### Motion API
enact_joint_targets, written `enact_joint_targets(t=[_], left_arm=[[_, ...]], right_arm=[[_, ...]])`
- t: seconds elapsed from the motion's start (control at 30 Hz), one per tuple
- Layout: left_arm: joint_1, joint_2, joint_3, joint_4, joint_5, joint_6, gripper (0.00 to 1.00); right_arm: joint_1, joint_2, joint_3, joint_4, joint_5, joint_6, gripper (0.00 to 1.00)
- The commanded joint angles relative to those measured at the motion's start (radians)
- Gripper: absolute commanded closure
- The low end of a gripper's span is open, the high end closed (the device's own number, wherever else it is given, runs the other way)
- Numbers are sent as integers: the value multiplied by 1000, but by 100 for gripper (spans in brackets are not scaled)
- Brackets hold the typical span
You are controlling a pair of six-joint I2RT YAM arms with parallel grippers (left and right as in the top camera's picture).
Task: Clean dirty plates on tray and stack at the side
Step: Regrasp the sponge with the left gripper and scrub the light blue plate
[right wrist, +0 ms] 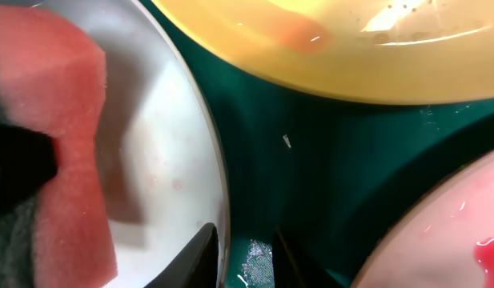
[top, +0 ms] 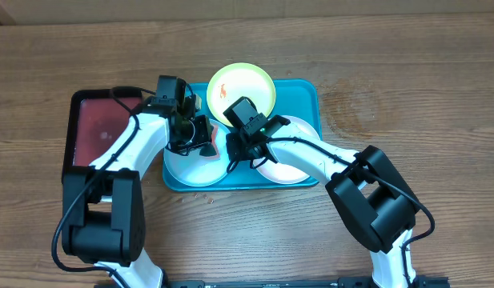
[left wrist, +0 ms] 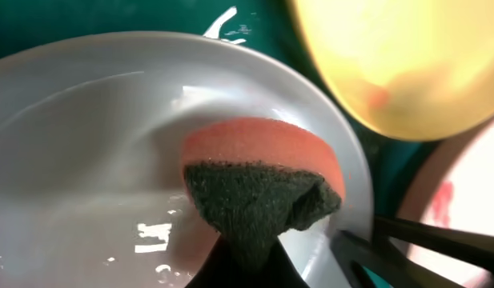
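Left gripper (top: 195,138) clamped on orange sponge (left wrist: 263,156), pressed onto pale plate (left wrist: 86,144) at left end of teal tray (top: 307,92). Right gripper (right wrist: 242,252) narrow, astride that plate's rim, grip unclear. Yellow-green plate (top: 251,84) behind, white plate (top: 299,128) right, both smeared
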Motion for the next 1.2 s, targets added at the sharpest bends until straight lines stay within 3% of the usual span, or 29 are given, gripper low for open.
enact_joint_targets(t=[0.0, 0.13, 0.2, 0.43, 0.57, 0.77, 1.0, 1.17], left_arm=[[5, 59, -12, 30, -77, -13, 96], [14, 98, -11, 80, -188, 1, 96], [23, 113, -11, 77, -341, 1, 96], [27, 100, 3, -68, -669, -5, 96], [21, 87, 53, -170, -757, -14, 96], [-13, 76, 179, -352, -668, -32, 96], [-69, 76, 203, -377, -117, 68, 96], [-81, 80, 182, -357, -112, 99, 96]], right_arm=[[3, 6, -11, 6, 2, 2, 75], [3, 6, -11, 6, 2, 1, 75], [3, 6, -11, 2, 2, 1, 75], [3, 6, -11, -2, 2, 1, 75], [3, 6, -11, 0, 2, 1, 75], [3, 6, -11, 6, 2, 1, 76], [3, 6, -11, 17, 2, 1, 75], [3, 6, -11, 17, 2, 1, 75]])
